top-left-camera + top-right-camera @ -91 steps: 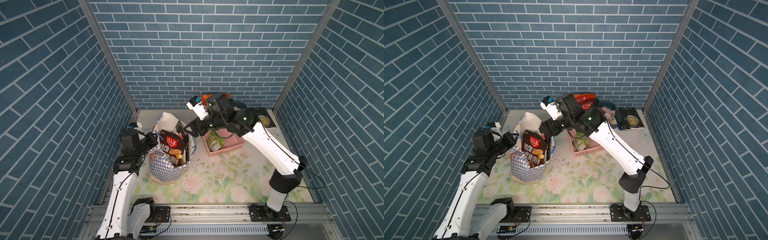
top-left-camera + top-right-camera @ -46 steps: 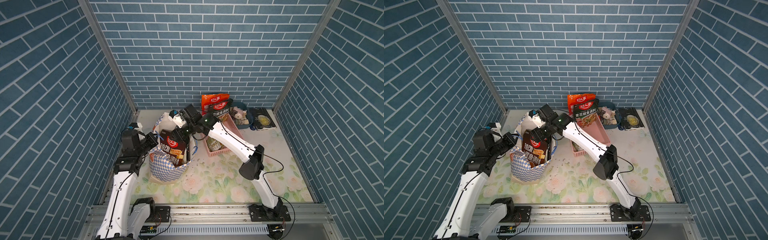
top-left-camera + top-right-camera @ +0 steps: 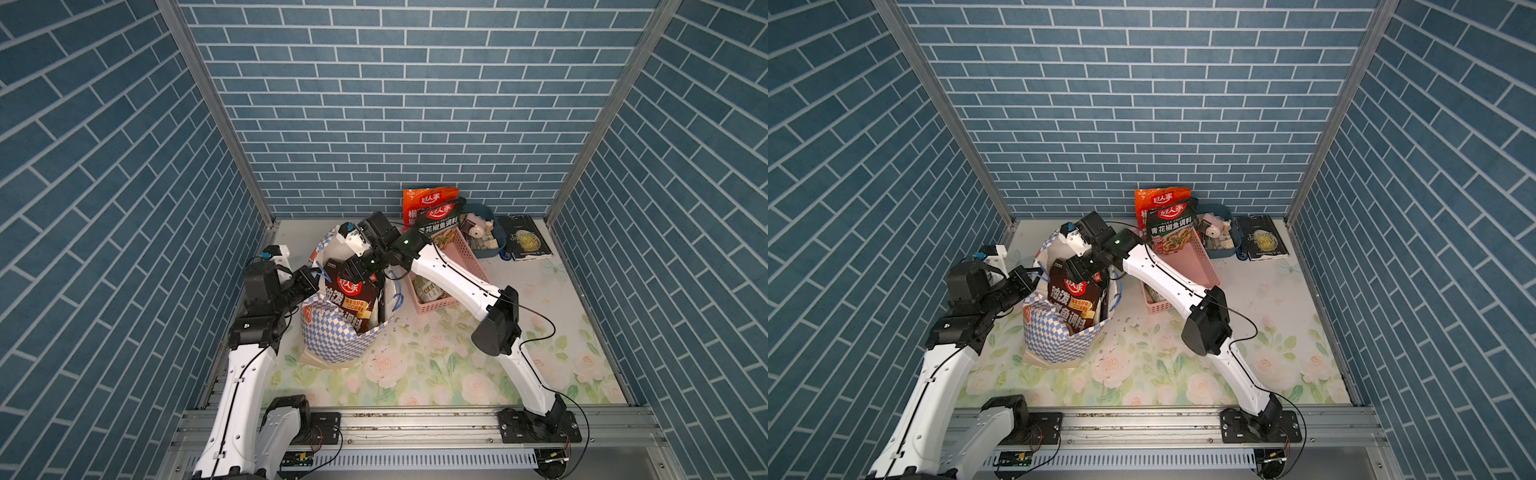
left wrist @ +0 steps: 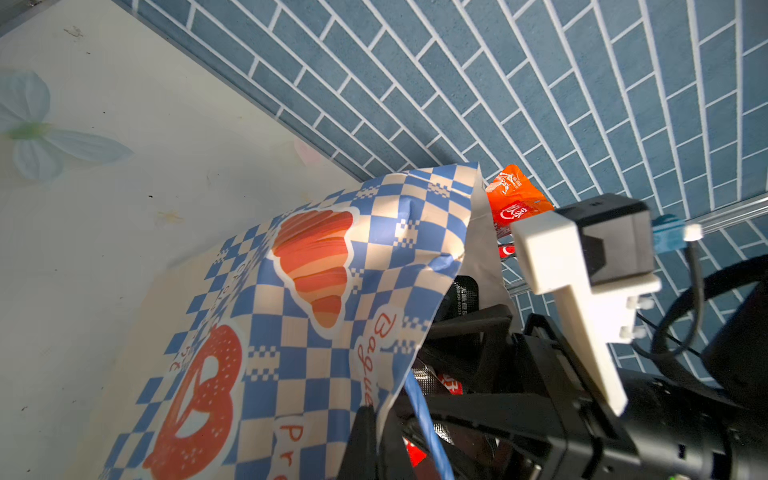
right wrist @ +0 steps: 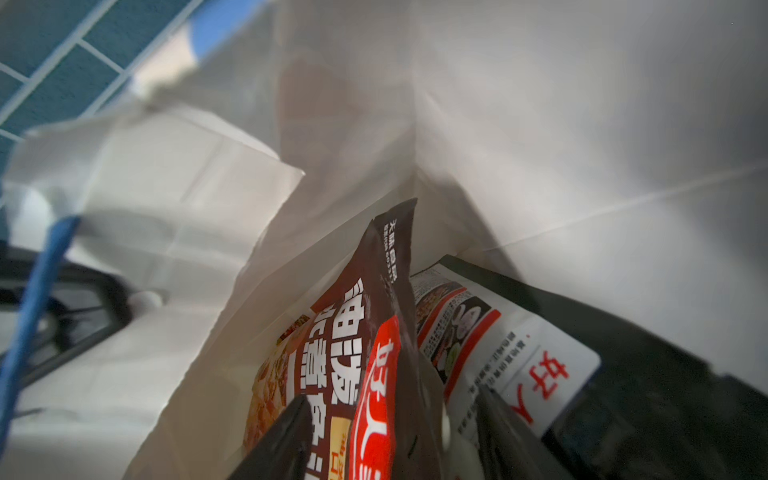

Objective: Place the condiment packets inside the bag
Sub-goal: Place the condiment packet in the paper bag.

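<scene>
We see left gripper point(image 3: 308, 277) pinching the bag point(image 3: 332, 337) rim; right gripper point(image 3: 360, 270) spread astride the black packet point(image 3: 353, 300) inside.

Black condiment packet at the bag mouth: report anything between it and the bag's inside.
Nothing visible blocks it: the black condiment packet already stands inside the paper bag, beside a second packet; the bottom is hidden.
</scene>
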Tool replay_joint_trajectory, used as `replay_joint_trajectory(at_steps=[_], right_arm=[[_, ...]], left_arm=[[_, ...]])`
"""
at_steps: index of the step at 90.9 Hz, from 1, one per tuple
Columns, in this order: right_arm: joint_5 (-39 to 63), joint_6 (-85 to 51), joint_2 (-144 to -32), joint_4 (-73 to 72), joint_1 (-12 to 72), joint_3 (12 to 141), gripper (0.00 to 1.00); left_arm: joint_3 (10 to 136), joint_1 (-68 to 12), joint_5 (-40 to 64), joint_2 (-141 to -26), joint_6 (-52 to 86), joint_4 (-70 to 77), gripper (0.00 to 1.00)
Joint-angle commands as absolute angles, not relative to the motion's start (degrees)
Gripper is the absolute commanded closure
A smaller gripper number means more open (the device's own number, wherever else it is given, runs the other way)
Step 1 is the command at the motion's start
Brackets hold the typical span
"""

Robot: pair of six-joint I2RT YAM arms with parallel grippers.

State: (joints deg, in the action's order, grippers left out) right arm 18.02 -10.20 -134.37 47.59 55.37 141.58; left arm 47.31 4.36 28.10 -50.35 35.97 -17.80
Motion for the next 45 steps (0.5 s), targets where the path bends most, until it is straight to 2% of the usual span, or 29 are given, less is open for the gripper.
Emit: replay_joint_trajectory(at_steps=[1, 18, 28, 45], right_arm=[[20.58, -10.48, -134.79, 48.9, 55.42, 141.34, 0.43], [21.28, -10.37, -134.08, 50.07, 55.39, 141.36, 0.84], [22.37, -10.37, -133.26, 50.39, 55.39, 141.29, 1.0], [20.07, -11.6, -131.31, 49.7, 55.42, 141.28, 1.0]], left_arm=[[46.33, 4.31, 29.77, -49.99, 34.59, -17.89, 1.0], [46.07, 4.31, 29.71, -50.05, 34.44, -18.03, 1.0], [46.32, 4.31, 29.71, -50.18, 34.49, -17.93, 1.0], [46.23, 4.31, 29.47, -50.18, 34.71, -17.97, 1.0]])
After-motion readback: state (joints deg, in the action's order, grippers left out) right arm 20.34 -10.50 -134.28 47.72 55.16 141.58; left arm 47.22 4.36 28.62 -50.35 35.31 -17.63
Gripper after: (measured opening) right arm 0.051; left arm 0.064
